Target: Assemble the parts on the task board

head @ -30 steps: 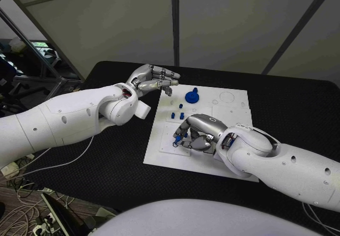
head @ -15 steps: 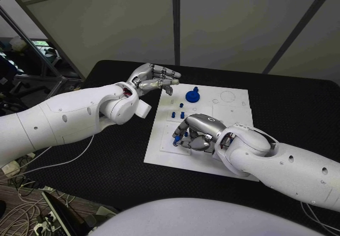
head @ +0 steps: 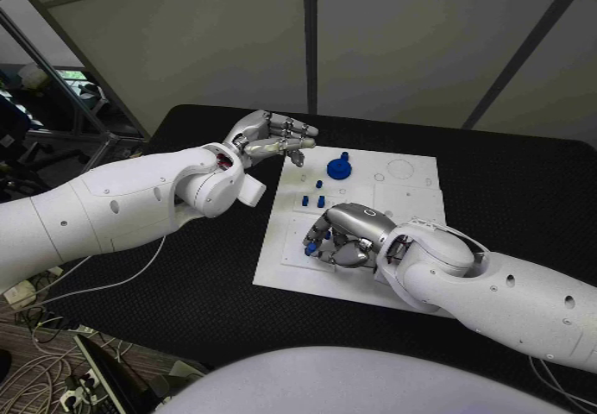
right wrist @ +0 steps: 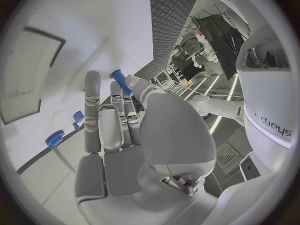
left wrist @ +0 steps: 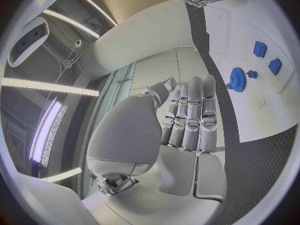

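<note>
The right hand is pinching a small blue peg over the near-left part of the task board; it looks light, stiff and slick, so I'd be gripping its shaft. Compared with a second ago, it's sitting slightly lower. The left hand is hovering loosely curled and empty by the board's far-left corner, unchanged.

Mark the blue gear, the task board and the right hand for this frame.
blue gear [head: 338, 166]: head view, on its toothed disc.
task board [head: 417, 194]: head view, bare white surface.
right hand [head: 342, 235]: head view, back of the hand.
</note>
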`<state>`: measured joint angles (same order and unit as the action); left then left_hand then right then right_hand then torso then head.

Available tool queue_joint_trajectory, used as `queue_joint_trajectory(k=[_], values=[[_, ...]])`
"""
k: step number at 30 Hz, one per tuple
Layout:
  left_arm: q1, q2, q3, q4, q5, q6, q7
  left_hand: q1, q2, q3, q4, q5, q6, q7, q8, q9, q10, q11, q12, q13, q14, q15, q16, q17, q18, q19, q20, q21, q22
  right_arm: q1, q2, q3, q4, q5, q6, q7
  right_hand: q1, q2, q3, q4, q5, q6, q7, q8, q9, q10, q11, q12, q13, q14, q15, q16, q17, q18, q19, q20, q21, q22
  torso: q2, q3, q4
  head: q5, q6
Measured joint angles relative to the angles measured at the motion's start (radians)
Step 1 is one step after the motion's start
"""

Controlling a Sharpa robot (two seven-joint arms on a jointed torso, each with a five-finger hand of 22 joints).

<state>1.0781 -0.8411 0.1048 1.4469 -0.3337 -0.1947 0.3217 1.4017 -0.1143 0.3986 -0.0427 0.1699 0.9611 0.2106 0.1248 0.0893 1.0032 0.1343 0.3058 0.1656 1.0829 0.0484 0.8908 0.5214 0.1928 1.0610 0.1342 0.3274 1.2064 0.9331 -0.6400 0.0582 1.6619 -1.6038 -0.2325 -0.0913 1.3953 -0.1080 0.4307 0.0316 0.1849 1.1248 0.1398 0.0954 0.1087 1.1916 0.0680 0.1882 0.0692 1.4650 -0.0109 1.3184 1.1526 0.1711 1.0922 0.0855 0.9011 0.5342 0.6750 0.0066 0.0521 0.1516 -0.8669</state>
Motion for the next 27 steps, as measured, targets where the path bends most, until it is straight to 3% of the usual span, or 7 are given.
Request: queue_joint_trajectory(k=[7,10,15,27], values=[[0.0,0.0,0.0,0.0,0.0,0.001,-0.001,0.004,0.004,0.0,0.0,0.0,0.0,0.0,0.005,0.0,0.0,0.0,0.007,0.0,0.0,0.0,-0.004,-0.002,0.0,0.0,0.0,0.0,-0.001,0.0,0.003,-0.001,-0.005,-0.02,0.003,-0.012,0.0,0.0,0.0,0.0,0.0,0.0,0.001,-0.003,0.0,0.0,0.0,-0.003,0.003,0.0,0.0,0.0,-0.005,0.0,0.0,0.0,0.0,-0.001,0.0,0.0001,-0.0005,0.0,-0.001],[0.0,0.0,0.0,0.0,0.0,0.002,-0.001,0.004,0.004,0.0,0.0,0.0,0.0,0.0,0.005,0.0,0.0,0.0,0.007,0.0,0.0,0.0,-0.004,-0.002,0.0,0.0,0.0,0.0,-0.001,0.0,0.005,-0.001,-0.005,-0.032,0.002,-0.019,0.0,0.0,0.0,0.0,0.007,-0.02,0.014,-0.013,0.0,-0.006,0.006,-0.008,0.001,0.0,0.0,0.0,-0.008,0.0,0.0,0.0,-0.001,-0.003,0.0,0.0001,-0.0006,0.0,-0.001],[0.0,-0.001,0.0,0.0,0.0,0.003,-0.003,0.004,0.004,0.0,0.0,0.0,0.0,0.0,0.004,0.0,0.0,0.0,0.007,0.0,0.0,0.0,-0.004,-0.002,0.0,0.0,0.0,0.0,-0.001,0.0,0.006,-0.002,-0.008,-0.048,0.0,-0.031,-0.006,-0.006,0.0,0.0,0.012,-0.052,0.019,-0.03,-0.011,-0.009,0.009,-0.012,0.001,0.0,0.0,0.0,-0.009,0.0,0.003,0.004,-0.005,-0.004,0.0,0.0001,-0.0007,-0.002,-0.001],[0.0,-0.001,0.0,0.0,0.0,0.009,-0.007,0.004,0.004,0.0,0.0,0.0,0.0,0.0,0.004,0.0,0.0,0.0,0.007,0.0,0.0,0.0,-0.004,-0.002,0.0,0.0,0.0,0.0,-0.001,-0.001,0.01,-0.004,-0.011,-0.073,0.0,-0.048,-0.015,-0.025,-0.009,0.003,0.013,-0.143,0.005,-0.03,-0.034,-0.009,0.009,-0.012,0.005,0.0,0.0,0.0,-0.012,0.0,0.003,0.004,-0.01,-0.007,0.0,0.0,-0.0008,-0.003,-0.002]])
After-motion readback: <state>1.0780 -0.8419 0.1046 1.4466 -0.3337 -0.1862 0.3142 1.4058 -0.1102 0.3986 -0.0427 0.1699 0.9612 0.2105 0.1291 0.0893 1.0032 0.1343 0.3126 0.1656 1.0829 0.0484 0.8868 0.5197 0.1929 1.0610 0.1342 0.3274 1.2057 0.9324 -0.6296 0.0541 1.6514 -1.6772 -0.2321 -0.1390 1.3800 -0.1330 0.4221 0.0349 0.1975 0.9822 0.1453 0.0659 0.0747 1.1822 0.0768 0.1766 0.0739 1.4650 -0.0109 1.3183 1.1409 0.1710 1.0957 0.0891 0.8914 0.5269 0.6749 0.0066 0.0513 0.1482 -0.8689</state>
